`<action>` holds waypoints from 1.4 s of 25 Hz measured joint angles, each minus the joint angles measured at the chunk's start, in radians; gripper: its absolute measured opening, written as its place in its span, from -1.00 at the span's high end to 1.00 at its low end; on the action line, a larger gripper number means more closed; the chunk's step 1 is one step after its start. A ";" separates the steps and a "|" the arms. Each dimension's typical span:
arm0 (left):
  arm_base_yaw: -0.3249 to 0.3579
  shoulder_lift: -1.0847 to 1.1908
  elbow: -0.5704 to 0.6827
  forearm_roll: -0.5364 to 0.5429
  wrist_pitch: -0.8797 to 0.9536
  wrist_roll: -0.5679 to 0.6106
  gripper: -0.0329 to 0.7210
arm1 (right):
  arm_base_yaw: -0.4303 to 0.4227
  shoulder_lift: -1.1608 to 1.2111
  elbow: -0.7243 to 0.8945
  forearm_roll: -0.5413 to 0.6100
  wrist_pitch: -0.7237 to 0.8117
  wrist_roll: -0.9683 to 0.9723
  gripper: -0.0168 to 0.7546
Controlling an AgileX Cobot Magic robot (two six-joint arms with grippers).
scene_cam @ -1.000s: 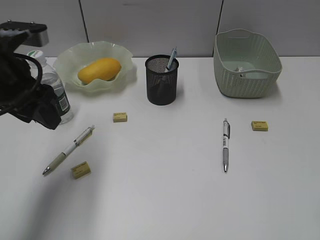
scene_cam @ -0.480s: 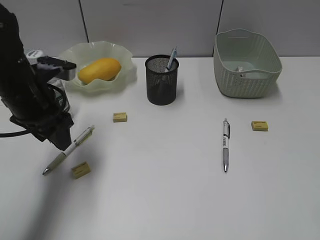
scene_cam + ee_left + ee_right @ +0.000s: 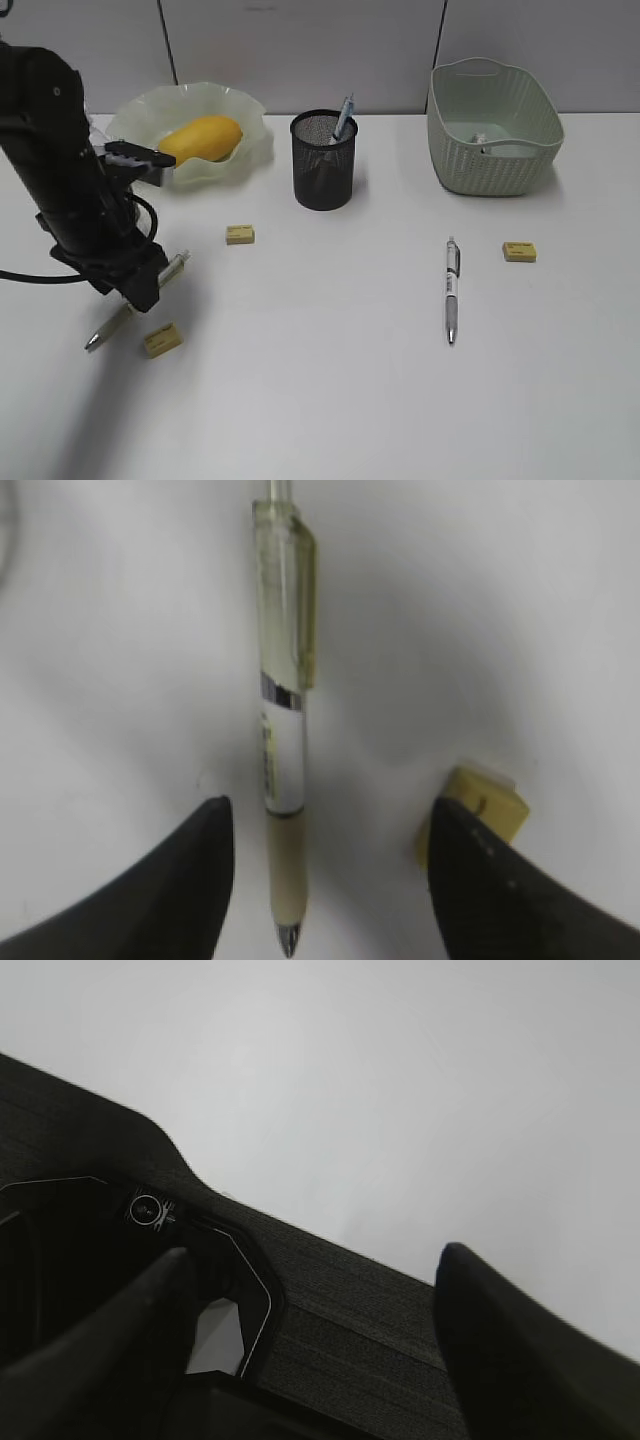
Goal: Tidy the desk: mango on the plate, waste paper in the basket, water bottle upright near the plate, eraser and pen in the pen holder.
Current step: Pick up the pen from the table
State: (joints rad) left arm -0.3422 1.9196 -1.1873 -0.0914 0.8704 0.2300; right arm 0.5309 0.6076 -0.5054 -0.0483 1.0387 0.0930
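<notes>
On the desk (image 3: 330, 390), pen collection is proceeding: the left gripper (image 3: 325, 880) is hanging spread astride a pen (image 3: 280, 770), untouched, an eraser (image 3: 478, 810) just beside one finger. Closing squarely is needed next, then carrying to the pen holder (image 3: 323, 160).

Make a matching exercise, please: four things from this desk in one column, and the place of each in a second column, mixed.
Things
1. mango
2. blue pen
3. left pincer
4. grey pen

Places
A. lying on the bare desk, right of the middle
B. standing in the pen holder
C. open, astride a clear pen
D. in the plate

Pairs: 1-D, 2-B, 3-C, 4-A
</notes>
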 joint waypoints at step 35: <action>-0.002 0.168 -0.134 0.080 -0.010 -0.076 0.56 | 0.000 0.000 0.000 -0.001 0.000 0.001 -0.55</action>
State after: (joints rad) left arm -0.3437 2.0879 -1.3209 -0.0114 0.8606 0.1542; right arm 0.5309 0.6076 -0.5054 -0.0495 1.0387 0.0939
